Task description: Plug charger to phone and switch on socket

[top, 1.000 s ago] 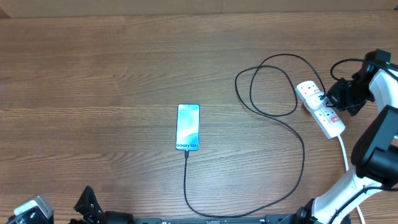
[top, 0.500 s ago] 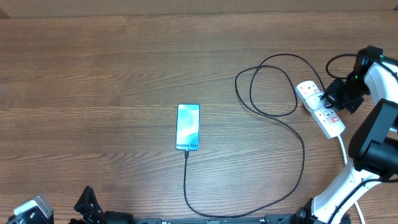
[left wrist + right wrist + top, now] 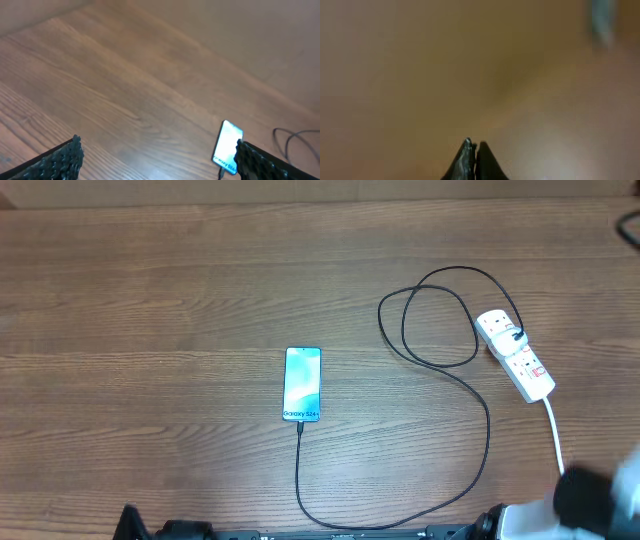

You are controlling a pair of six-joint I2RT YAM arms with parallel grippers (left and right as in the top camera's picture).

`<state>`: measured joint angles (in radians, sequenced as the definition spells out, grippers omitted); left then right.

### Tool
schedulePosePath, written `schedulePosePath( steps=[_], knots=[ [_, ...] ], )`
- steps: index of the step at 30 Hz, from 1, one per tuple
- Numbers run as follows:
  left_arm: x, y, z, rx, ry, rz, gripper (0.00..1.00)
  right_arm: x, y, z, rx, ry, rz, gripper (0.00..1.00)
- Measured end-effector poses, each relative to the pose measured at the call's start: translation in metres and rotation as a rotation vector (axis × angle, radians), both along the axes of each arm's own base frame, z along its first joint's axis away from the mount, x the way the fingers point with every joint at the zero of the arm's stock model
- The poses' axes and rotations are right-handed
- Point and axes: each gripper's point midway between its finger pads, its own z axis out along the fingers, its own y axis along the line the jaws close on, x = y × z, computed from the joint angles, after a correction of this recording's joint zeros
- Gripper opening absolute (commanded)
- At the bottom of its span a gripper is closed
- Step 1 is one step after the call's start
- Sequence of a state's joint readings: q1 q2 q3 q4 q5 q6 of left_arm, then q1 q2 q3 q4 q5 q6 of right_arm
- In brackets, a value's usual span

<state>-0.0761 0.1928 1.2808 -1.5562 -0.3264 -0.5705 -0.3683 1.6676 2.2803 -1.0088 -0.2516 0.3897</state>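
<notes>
The phone (image 3: pixel 303 384) lies in the middle of the wooden table, its blue screen lit and its white strip at the near end. The charger cable (image 3: pixel 487 430) runs from the phone's near end, curves right and loops up to a black plug in the socket (image 3: pixel 515 356), a white power strip at the right. The phone also shows in the left wrist view (image 3: pixel 227 146). My left gripper (image 3: pixel 157 160) is open and empty, high over the near table. My right gripper (image 3: pixel 474 147) is shut and empty in a blurred wrist view, away from the socket.
The socket's white cord (image 3: pixel 553 435) runs toward the near right edge. A blurred part of the right arm (image 3: pixel 600 500) sits at the bottom right corner. The table's far edge (image 3: pixel 320 200) runs along the top.
My right gripper was at the socket's right side one second and half a second ago. It has now pulled away out of the overhead view; only a blurred arm part shows at bottom right.
</notes>
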Motion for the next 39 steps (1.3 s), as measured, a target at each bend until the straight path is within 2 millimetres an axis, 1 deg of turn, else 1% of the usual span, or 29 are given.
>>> schedulePosePath(
  steps=[1,2,3,4,6,7,8,9,11,13,14,15,17,18,19,20,22,24,27,28,30,32,33,34,37,39],
  knots=[
    [-0.005,0.0,0.0,-0.002,-0.026,0.0,1.0,-0.018,0.017,0.042,-0.033,-0.123,0.035,0.04],
    [-0.009,0.001,0.0,-0.004,-0.051,0.001,1.0,-0.036,0.033,0.075,-0.059,-0.217,0.068,0.04],
    [-0.015,0.001,0.0,-0.006,-0.078,0.0,1.0,-0.054,0.048,0.099,-0.08,-0.292,0.097,0.04],
    [-0.02,0.002,0.0,-0.008,-0.108,0.0,1.0,-0.079,0.069,0.129,-0.104,-0.386,0.142,0.04],
    [-0.029,0.002,-0.001,-0.012,-0.15,0.001,0.99,-0.113,0.097,0.16,-0.132,-0.492,0.207,0.04],
    [-0.034,0.003,-0.002,-0.016,-0.166,0.004,1.0,-0.127,0.109,0.17,-0.137,-0.527,0.237,0.04],
    [-0.037,0.003,-0.001,-0.02,-0.18,0.008,0.99,-0.138,0.118,0.173,-0.137,-0.541,0.264,0.04],
    [-0.038,0.003,0.0,-0.021,-0.188,0.012,0.99,-0.143,0.124,0.174,-0.133,-0.543,0.28,0.04],
    [-0.04,0.003,0.001,-0.023,-0.191,0.029,1.0,-0.149,0.135,0.166,-0.112,-0.514,0.317,0.04],
    [-0.041,0.003,0.0,-0.023,-0.189,0.051,1.0,-0.147,0.143,0.154,-0.089,-0.469,0.346,0.04],
    [-0.042,0.003,0.0,-0.024,-0.189,0.07,1.0,-0.144,0.147,0.144,-0.074,-0.434,0.36,0.05],
    [-0.042,0.003,0.0,-0.026,-0.19,0.082,1.0,-0.143,0.148,0.14,-0.07,-0.42,0.365,0.05],
    [-0.044,0.003,0.0,-0.027,-0.191,0.111,1.0,-0.143,0.154,0.128,-0.075,-0.393,0.385,0.09],
    [-0.045,0.003,0.0,-0.026,-0.191,0.121,1.0,-0.145,0.156,0.124,-0.085,-0.388,0.392,0.1],
    [-0.045,0.003,0.0,-0.025,-0.191,0.128,1.0,-0.15,0.159,0.119,-0.094,-0.383,0.4,0.14],
    [-0.045,0.003,0.0,-0.025,-0.191,0.133,1.0,-0.159,0.161,0.114,-0.105,-0.383,0.404,0.16],
    [-0.045,0.003,0.0,-0.025,-0.191,0.136,1.0,-0.179,0.161,0.111,-0.135,-0.422,0.396,0.18],
    [-0.045,0.003,0.0,-0.025,-0.191,0.136,1.0,-0.198,0.159,0.104,-0.151,-0.451,0.38,0.21],
    [-0.046,0.003,-0.001,-0.025,-0.187,0.137,0.99,-0.229,0.159,0.093,-0.176,-0.505,0.364,0.23],
    [-0.046,0.003,-0.002,-0.024,-0.183,0.136,0.99,-0.242,0.158,0.085,-0.183,-0.527,0.356,0.24],
    [-0.044,0.004,0.003,-0.028,-0.209,0.146,0.99,-0.248,0.158,0.076,-0.188,-0.543,0.352,0.24],
    [-0.037,0.007,0.02,-0.047,-0.291,0.163,1.0,-0.246,0.158,0.061,-0.182,-0.52,0.352,0.24],
    [-0.031,0.007,0.027,-0.058,-0.324,0.168,1.0,-0.244,0.157,0.052,-0.178,-0.502,0.352,0.24],
    [-0.025,0.008,0.029,-0.068,-0.338,0.171,1.0,-0.242,0.157,0.048,-0.176,-0.492,0.353,0.24],
    [0.001,0.009,0.023,-0.08,-0.337,0.176,0.99,-0.241,0.158,0.043,-0.173,-0.484,0.358,0.26],
    [0.025,0.01,0.014,-0.097,-0.331,0.181,0.99,-0.246,0.16,0.045,-0.175,-0.498,0.371,0.27]
  ],
)
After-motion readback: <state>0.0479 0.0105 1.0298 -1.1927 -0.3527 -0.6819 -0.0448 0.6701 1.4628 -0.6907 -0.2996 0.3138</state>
